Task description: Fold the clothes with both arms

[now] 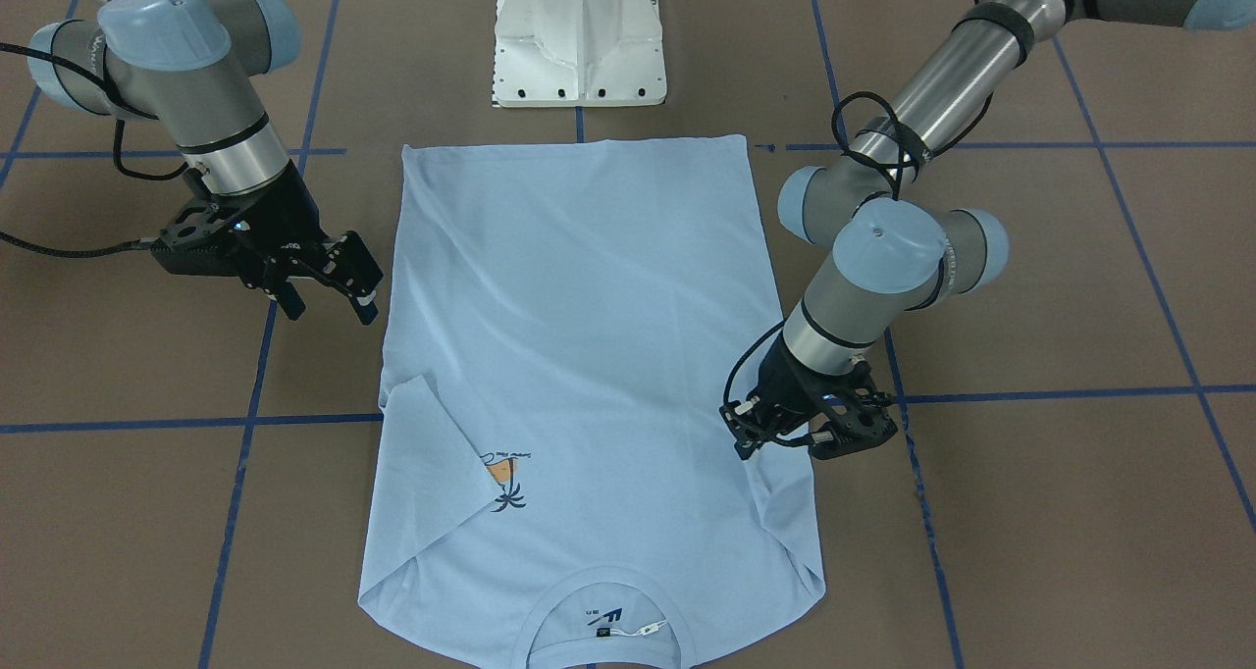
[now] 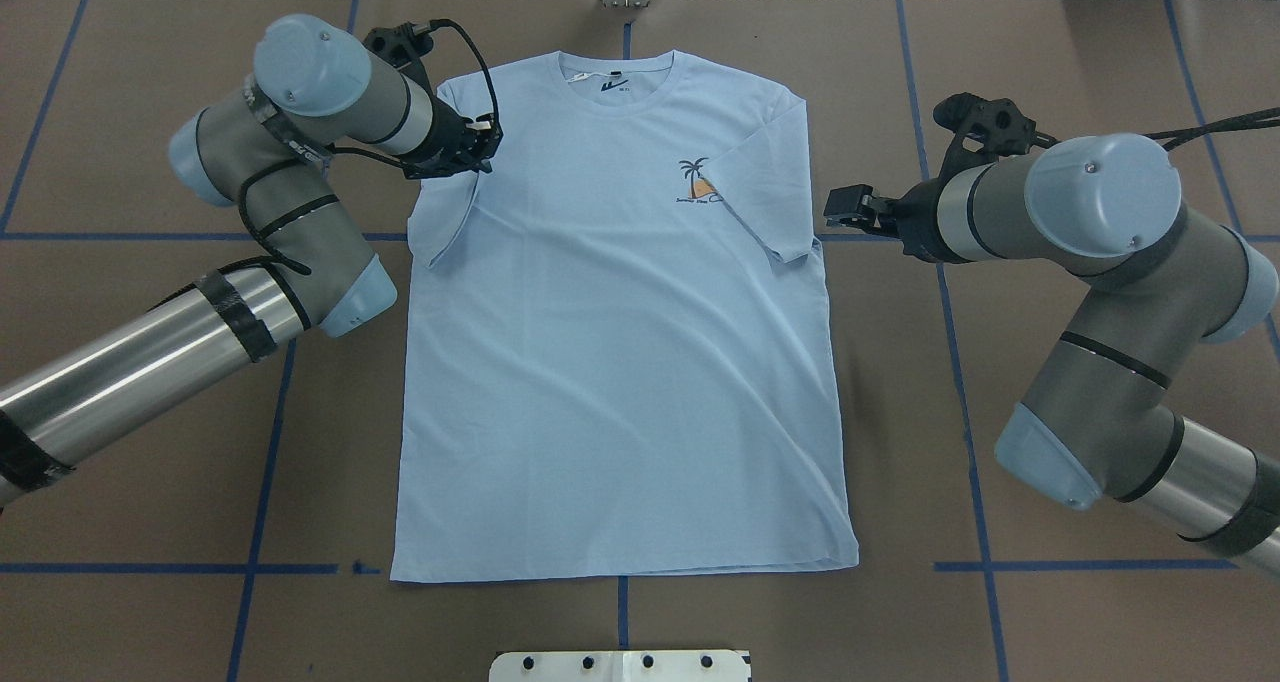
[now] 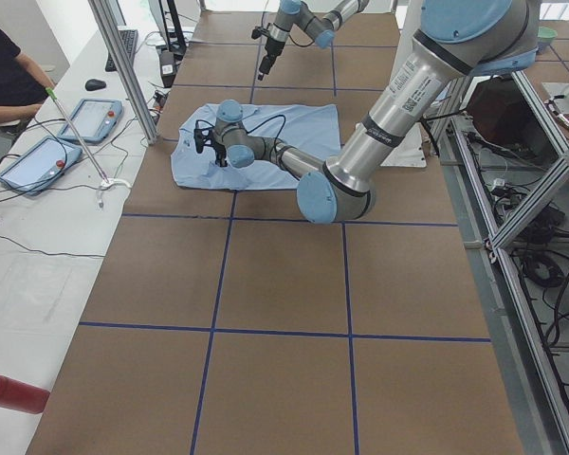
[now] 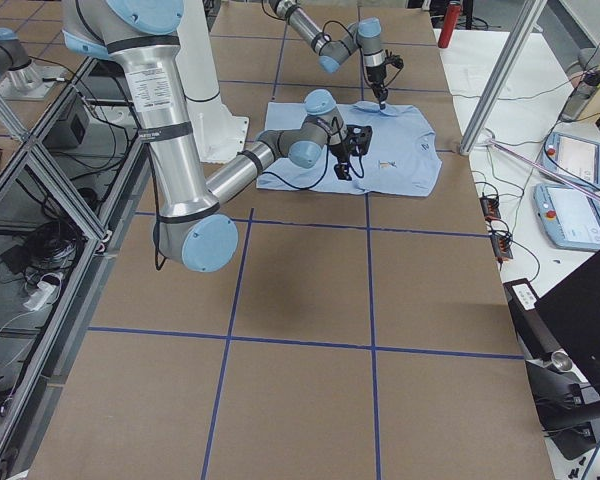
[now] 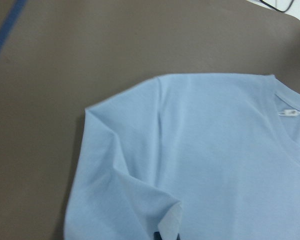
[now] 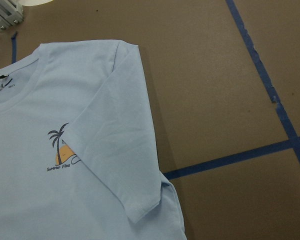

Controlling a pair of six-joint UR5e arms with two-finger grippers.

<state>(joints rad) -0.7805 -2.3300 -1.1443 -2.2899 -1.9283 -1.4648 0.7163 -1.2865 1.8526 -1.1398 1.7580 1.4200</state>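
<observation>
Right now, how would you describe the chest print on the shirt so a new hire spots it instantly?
The pale blue T-shirt lies flat mid-table, collar away from the robot's base. On its chest, toward the right arm, sits the small palm-tree print, at the edge of the folded-in sleeve. It alone shows orange; the dark neck label sits inside the collar.

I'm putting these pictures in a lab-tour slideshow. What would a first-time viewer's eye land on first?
The pale blue T-shirt lies flat in the middle of the brown table, collar away from the robot, one short sleeve turned in onto the body. The left hand hangs at its shoulder edge. The right hand, open, hangs just off the cloth beside the turned-in sleeve, near the small palm-tree print.
</observation>
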